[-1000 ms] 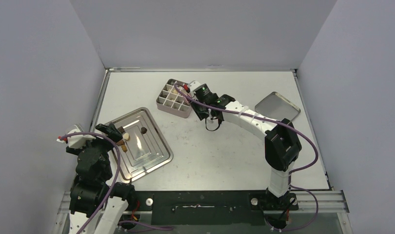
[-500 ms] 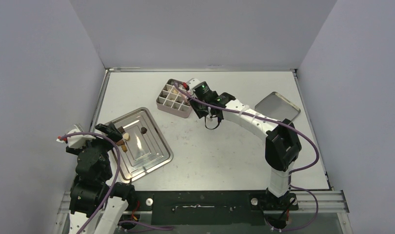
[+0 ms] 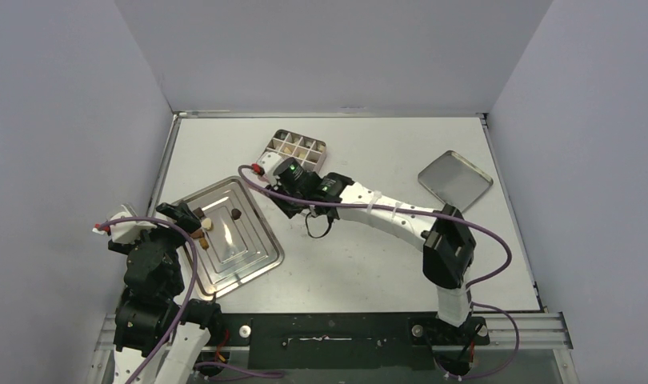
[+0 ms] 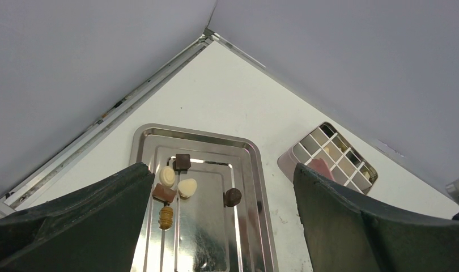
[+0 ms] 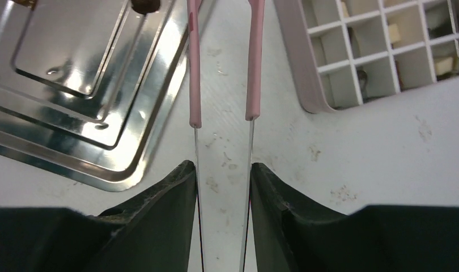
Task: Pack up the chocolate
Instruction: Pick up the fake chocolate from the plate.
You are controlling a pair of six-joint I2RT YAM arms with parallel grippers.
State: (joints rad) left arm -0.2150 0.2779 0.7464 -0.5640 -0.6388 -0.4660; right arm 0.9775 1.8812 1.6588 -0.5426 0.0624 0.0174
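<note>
White, scuffed-up bench, boxed in by plain grey walls on three sides. A silver stepped metal tray sits by the near-left corner, a square gridded tin sits near the far edge, and a flat silver lid is over by the right edge. The chocolate, six little dark, tan and cream pieces, is bunched at the tray's far-left end, and a few more sit in tin cells. The left hand hangs spread wide above the tray, holding nothing. The right hand is grasping pink-sleeved tweezers over bare bench between tray and tin.
</note>
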